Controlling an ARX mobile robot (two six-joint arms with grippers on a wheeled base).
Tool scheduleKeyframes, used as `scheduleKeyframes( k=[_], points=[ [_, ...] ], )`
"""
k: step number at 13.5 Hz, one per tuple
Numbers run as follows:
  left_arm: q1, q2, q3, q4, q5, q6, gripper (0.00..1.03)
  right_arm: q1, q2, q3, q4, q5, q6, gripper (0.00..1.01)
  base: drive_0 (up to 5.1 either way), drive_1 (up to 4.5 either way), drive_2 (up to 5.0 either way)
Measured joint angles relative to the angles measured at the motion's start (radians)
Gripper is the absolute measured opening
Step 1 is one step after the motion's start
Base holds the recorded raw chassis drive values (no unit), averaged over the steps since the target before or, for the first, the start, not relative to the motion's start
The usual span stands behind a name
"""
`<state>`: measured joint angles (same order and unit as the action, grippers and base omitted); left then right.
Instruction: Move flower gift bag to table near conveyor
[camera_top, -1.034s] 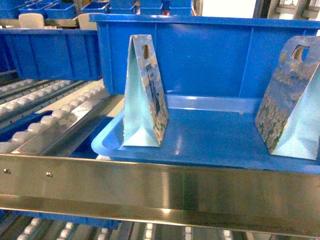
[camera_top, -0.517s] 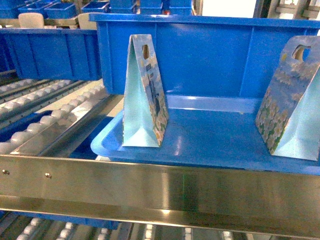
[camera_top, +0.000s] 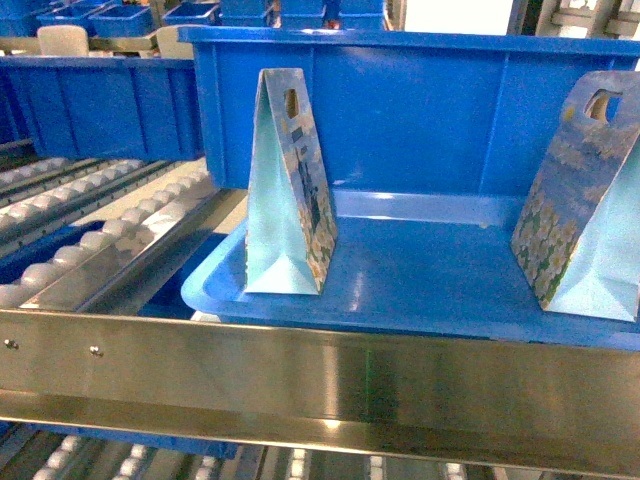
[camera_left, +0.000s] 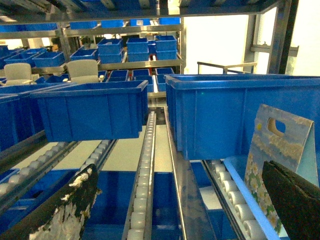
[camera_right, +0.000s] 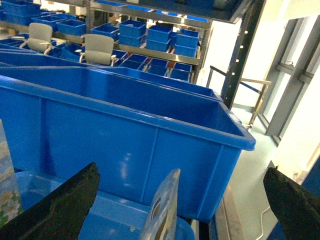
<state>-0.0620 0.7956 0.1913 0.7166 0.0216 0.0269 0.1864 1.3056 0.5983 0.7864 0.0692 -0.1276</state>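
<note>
Racking aisle, blue bins on sloping roller tracks, steel rail across the lower frame.

Item 1, left of frame: the conveyor (camera_top: 110, 235), white rollers running up toward the upper right, a blue bin (camera_top: 100, 105) parked on it.

Item 2, centre-left: flower gift bag (camera_top: 288, 185), upright on a shallow blue tray (camera_top: 420, 285), narrow side toward me, handle cut-out near its top. A tall blue bin (camera_top: 420, 110) stands just behind it.

Item 3, right edge: second gift bag (camera_top: 585, 200), leaning slightly, on the same tray.

Item 4, my left gripper (camera_left: 175, 200): fingers spread wide, nothing between them; a bag stands just inside the right finger (camera_left: 295, 200) in the wrist view.

Item 5, my right gripper (camera_right: 180, 205): likewise spread and empty, a bag's top edge rising between the fingers.

Table: not in view.

Handling note, my judgement: close on the stiff top edge beside the handle hole, squarely, since thin card will likely buckle if pinched low. Lift straight up to clear the tray lip and steel rail (camera_top: 320, 375) before drawing back.
</note>
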Motion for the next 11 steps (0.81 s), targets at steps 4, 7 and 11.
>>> scheduleKeyframes(
  k=[4,7,11],
  points=[
    [0.0,0.0,0.0,0.0,0.0,0.0,0.98,-0.084,0.198,0.148,-0.104,-0.074,0.06,0.98,0.0,0.0,0.0],
    [0.0,0.0,0.0,0.0,0.0,0.0,0.98,-0.141,0.26,0.174,-0.161,-0.146,0.151,0.98,0.0,0.0,0.0],
    [0.0,0.0,0.0,0.0,0.0,0.0,0.98,-0.138,0.257,0.166,-0.167,-0.175,0.166,0.98,0.0,0.0,0.0]
  ],
)
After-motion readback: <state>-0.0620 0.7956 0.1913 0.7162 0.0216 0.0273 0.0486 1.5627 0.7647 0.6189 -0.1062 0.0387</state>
